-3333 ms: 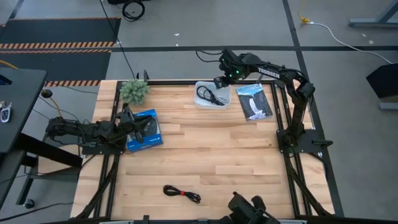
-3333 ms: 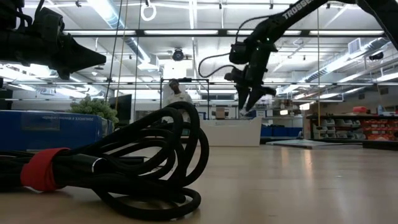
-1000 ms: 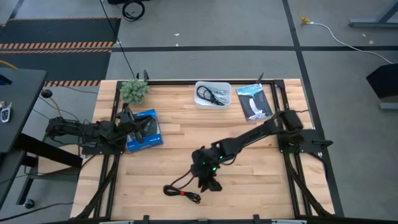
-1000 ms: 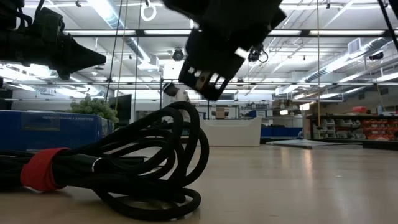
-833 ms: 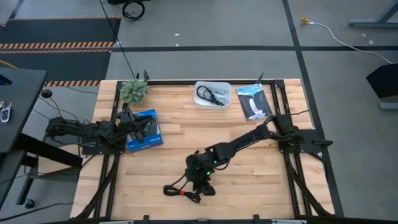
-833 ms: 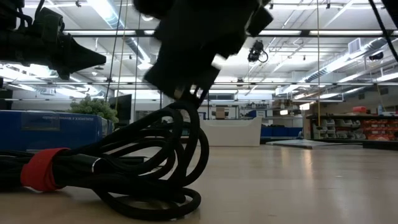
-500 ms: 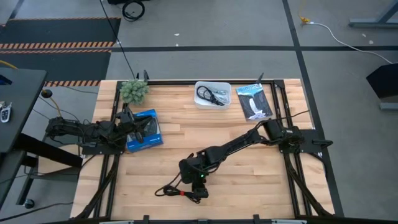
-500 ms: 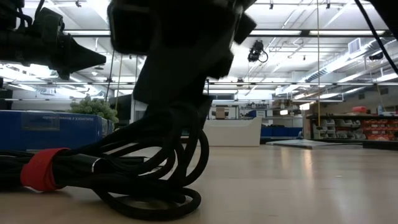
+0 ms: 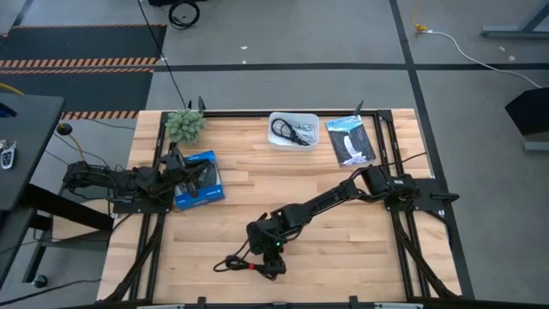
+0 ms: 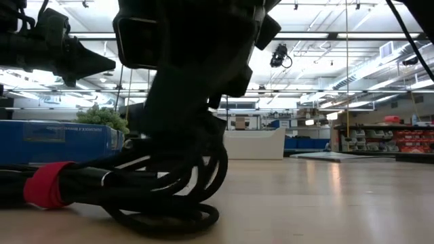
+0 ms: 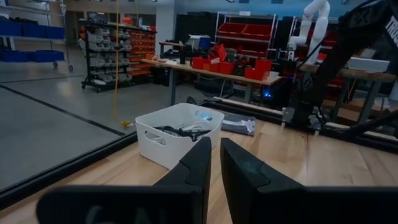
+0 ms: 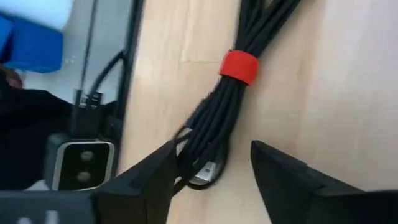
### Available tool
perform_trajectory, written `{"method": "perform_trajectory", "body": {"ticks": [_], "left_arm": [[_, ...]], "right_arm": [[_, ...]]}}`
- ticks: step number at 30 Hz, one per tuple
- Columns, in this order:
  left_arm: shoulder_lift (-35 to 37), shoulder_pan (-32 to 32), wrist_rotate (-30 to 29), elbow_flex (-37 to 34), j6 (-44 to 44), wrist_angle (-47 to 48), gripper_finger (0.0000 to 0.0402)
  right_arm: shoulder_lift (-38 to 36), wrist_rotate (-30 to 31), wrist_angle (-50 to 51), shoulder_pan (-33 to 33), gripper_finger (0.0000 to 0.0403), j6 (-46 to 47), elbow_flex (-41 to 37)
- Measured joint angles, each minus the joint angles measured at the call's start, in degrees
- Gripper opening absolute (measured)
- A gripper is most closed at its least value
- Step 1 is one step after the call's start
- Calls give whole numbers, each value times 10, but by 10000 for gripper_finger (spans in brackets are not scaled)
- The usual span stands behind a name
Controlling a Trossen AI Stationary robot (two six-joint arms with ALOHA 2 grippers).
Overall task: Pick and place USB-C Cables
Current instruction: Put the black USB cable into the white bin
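Observation:
A black USB-C cable (image 9: 238, 263) bound with a red tie (image 12: 239, 66) lies coiled on the table near its near edge. In the low view the coil (image 10: 102, 183) sits close in front. My right gripper (image 12: 214, 152) is down on the coil (image 12: 214, 118), open, with a finger on either side of the bundle's end beyond the tie. The white bin (image 9: 293, 130) at the far edge holds a black cable; other cables do not show clearly. My left gripper (image 11: 215, 163) is shut and holds nothing, resting at the table's left. My right gripper comes from above, pointing down, and straddles the bundle's looped end (image 12: 208, 163), fingers across the strands. One finger (image 12: 163, 171) lies against the outer strands. The loops under it look squashed in the low view (image 10: 183, 169). The whole cable lies on the table.
A blue box (image 9: 199, 180) lies under the left arm. A small green plant (image 9: 184, 124) stands at the far left corner. A black-and-white packet (image 9: 350, 140) lies right of the bin. Bare wood spreads across the table's middle and near right.
The right gripper has moved toward the table's near left and down onto the coiled cable. The coil's upstanding loops have been pressed lower, and the cable's left end has slid a little toward the table's left.

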State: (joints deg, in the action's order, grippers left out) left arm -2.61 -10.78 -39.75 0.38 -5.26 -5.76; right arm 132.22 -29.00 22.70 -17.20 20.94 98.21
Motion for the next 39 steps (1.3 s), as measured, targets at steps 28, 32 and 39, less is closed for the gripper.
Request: {"method": "perform_trajectory", "body": {"ticks": [28,32,39], "left_arm": [[0,0,0,0,0,0,43],[0,0,0,0,0,0,43],[0,0,0,0,0,0,43]], "right_arm": [[-10,68,110,24,5,-171,0],[-29,73,153,49,3,-193,-1],[-82,117,192,75,2,-251,-1]]}}
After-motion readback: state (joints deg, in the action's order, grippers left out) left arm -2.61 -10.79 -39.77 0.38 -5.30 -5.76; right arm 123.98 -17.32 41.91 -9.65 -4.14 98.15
